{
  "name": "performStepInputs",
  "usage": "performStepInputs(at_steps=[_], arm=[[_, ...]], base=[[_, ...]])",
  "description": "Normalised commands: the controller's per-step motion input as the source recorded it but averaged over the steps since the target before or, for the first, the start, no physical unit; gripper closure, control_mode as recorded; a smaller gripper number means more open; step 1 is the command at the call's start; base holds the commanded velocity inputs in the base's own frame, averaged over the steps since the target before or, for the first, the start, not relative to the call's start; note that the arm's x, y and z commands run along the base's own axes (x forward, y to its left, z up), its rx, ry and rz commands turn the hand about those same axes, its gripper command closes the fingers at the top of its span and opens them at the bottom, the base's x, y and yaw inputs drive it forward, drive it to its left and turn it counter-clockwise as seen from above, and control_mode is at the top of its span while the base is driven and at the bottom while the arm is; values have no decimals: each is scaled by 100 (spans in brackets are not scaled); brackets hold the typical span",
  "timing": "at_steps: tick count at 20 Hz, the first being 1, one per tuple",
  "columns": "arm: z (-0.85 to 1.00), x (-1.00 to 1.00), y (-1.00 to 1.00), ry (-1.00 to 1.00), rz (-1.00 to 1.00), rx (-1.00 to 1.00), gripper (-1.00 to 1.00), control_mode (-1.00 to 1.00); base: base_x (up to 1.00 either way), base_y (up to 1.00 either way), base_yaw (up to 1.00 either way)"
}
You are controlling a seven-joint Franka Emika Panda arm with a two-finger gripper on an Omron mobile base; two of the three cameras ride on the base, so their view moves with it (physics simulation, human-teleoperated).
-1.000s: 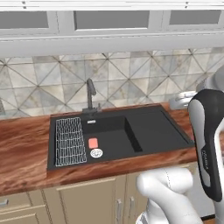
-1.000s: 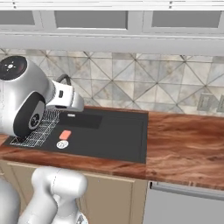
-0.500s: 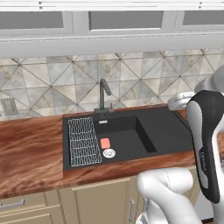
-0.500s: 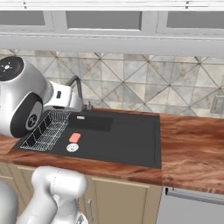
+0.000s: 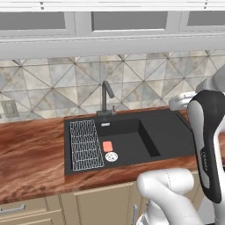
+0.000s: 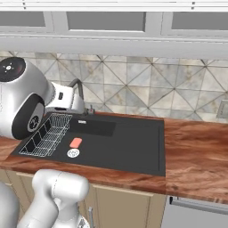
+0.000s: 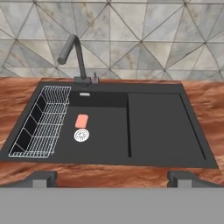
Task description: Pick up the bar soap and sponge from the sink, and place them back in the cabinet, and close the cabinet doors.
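Note:
The salmon-pink bar soap (image 5: 107,146) (image 6: 75,142) (image 7: 81,121) lies flat on the floor of the black sink (image 5: 167,132) (image 6: 133,142) (image 7: 157,127), just beside the round white drain (image 7: 81,135) and right of the white wire rack (image 7: 41,122). The sponge is out of view. My gripper (image 7: 113,179) hangs above the counter's front edge, facing the basin. It is open wide with nothing between its fingertips (image 7: 41,178), well short of the soap.
A dark faucet (image 5: 105,99) (image 7: 74,52) stands behind the basin. Brown wood counter (image 5: 30,154) (image 6: 196,156) runs on both sides. Grey glass-fronted upper cabinets (image 5: 123,19) hang above the tiled wall. A wall outlet (image 5: 9,108) (image 6: 221,109) sits on the tiles.
The whole picture has shifted as the base drove: the sink now sits further right in both base views. The soap lies where it did in the sink, and the gripper stays open.

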Motion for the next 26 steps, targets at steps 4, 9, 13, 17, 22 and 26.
performStepInputs(at_steps=[4,9,13,17,22,26], arm=[[-6,0,34,0,1,0,-100,-100],[-17,6,59,2,2,0,-100,-100],[-32,18,41,0,3,0,-100,-100],[-61,27,26,0,4,0,-100,-100],[-64,34,13,0,5,0,-100,-100],[-60,31,5,0,6,0,-100,-100]], base=[[0,7,0],[0,0,0],[0,0,0],[0,0,0],[0,0,0],[0,0,0]])
